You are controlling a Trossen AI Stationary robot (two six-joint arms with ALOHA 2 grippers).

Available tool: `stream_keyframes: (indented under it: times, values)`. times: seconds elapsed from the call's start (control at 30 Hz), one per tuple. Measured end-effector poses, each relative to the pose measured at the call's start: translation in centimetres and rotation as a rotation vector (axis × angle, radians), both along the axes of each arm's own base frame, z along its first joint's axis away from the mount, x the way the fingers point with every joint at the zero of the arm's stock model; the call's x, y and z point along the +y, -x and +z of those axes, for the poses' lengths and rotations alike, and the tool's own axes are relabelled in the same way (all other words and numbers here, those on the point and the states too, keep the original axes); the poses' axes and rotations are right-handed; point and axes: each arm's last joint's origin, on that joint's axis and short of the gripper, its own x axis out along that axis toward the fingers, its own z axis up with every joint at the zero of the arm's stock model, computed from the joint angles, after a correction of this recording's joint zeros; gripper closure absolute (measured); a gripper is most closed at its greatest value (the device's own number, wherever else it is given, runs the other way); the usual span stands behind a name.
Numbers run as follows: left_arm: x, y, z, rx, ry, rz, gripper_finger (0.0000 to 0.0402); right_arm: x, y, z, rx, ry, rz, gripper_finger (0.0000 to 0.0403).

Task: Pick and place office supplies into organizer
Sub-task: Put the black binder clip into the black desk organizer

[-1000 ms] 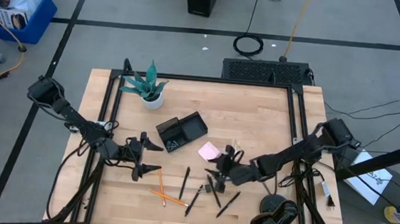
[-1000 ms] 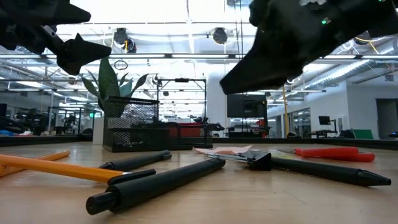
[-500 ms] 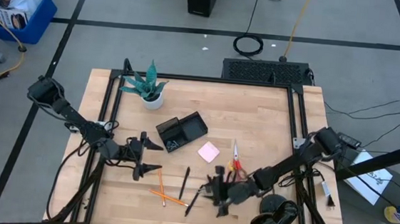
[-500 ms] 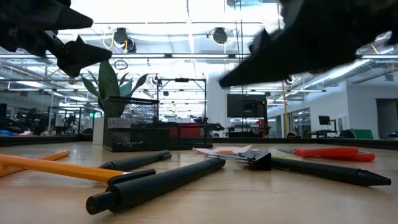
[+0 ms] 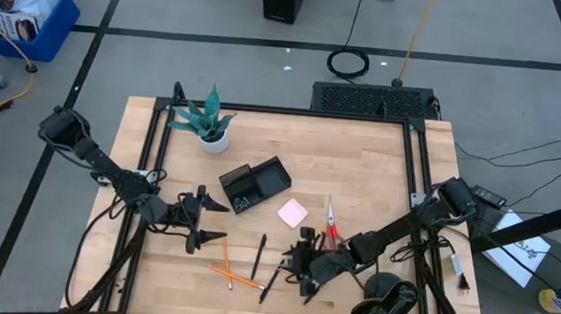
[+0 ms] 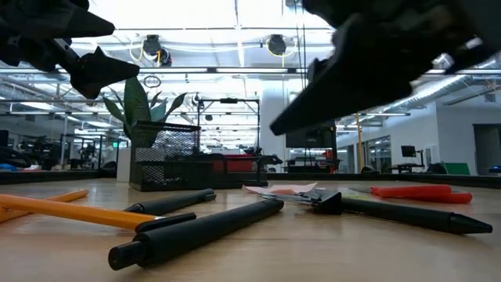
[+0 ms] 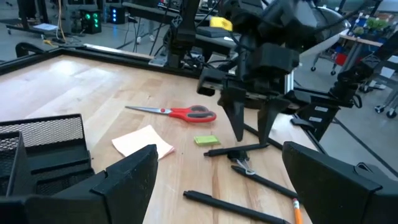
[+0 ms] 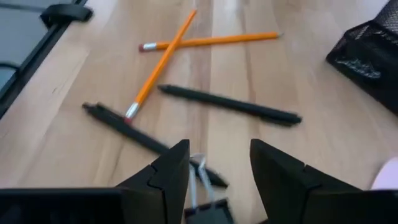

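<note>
Progress was nil: we found the organizer (image 5: 254, 186) empty but for a few silver clips, with scissors (image 5: 332, 221), sticky pad (image 5: 292, 213), pens (image 5: 258, 257) and pencils (image 5: 230, 272) lying at its five o'clock. Right gripper (image 5: 301, 269) hovered part-open, empty, above a binder clip (image 8: 200, 186); left gripper (image 5: 214, 221) waited spread wide.

Wooden table (image 5: 360, 163), light butcher-block top, black frame. On it: potted plant (image 5: 206, 123) at far left; black mesh organizer (image 5: 254, 184) near centre; pink sticky-note pad (image 5: 292, 213) just beside it; red-handled scissors (image 5: 332, 221); black pens (image 5: 258, 257) toward the front; two crossed orange pencils (image 5: 230, 272)
</note>
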Motion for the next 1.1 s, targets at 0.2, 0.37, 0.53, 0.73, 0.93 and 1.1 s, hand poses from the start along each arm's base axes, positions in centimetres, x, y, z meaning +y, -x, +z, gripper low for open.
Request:
stream_keyframes:
  times: [0.2, 0.37, 0.53, 0.73, 0.93, 1.1]
  values:
    - [0.0, 0.0, 0.0, 0.000, -0.003, 0.002, 0.0053, -0.5, -0.1, -0.9, 0.077, -0.057, 0.008, 0.0247]
    - [0.0, 0.0, 0.0, -0.001, -0.002, 0.006, 0.0052, 0.1, 0.0, -2.5, 0.107, -0.043, 0.021, 0.0247]
    - [0.0, 0.0, 0.0, 0.000, 0.004, 0.007, 0.0053, 0.1, 0.0, -3.4, 0.128, -0.013, 0.041, 0.0247]
    - [0.0, 0.0, 0.0, 0.000, 0.005, 0.007, 0.0053, 0.2, -0.1, -3.5, 0.126, 0.055, 0.116, 0.0247]
    - [0.0, 0.0, 0.0, 0.000, 0.005, 0.007, 0.0052, 0.2, 0.0, -3.4, 0.128, 0.071, 0.125, 0.0247]
    - [0.0, 0.0, 0.0, 0.000, 0.008, 0.008, 0.0053, 0.4, 0.1, -3.1, 0.111, 0.120, 0.177, 0.0247]
